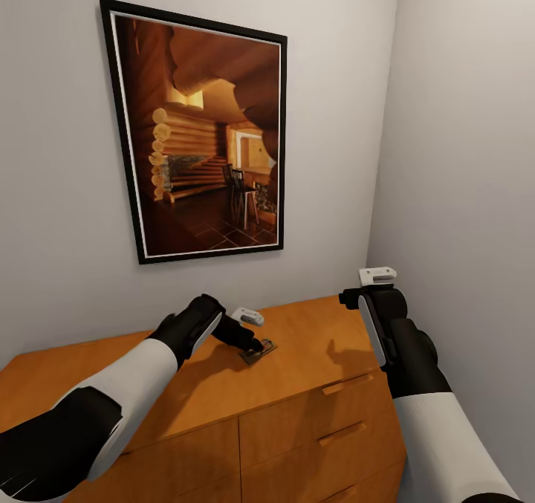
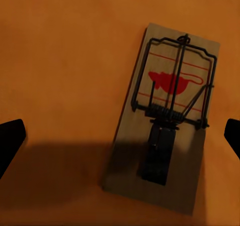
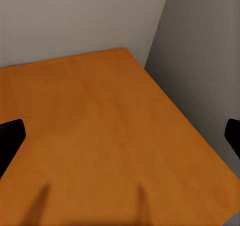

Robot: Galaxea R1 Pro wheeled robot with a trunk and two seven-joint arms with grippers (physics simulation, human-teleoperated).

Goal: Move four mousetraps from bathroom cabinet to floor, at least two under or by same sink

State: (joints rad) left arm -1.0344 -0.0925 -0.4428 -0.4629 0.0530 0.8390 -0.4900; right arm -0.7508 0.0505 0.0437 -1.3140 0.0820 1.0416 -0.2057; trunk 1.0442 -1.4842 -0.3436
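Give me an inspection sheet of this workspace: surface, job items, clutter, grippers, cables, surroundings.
Surface: cabinet, smooth orange-brown top, drawers with wooden bar handles on the front.
Job's things: one mousetrap lies flat on the cabinet top, wire spring bar and red print facing up.
Clutter: nothing seen.
Grippers: left gripper is open, down at the mousetrap, with the trap between its spread fingertips in the left wrist view; right gripper is open and empty, held above the cabinet's right end.
Cables: nothing seen.
Surroundings: grey walls meeting in a corner; framed picture of a log-cabin interior hangs above the cabinet.
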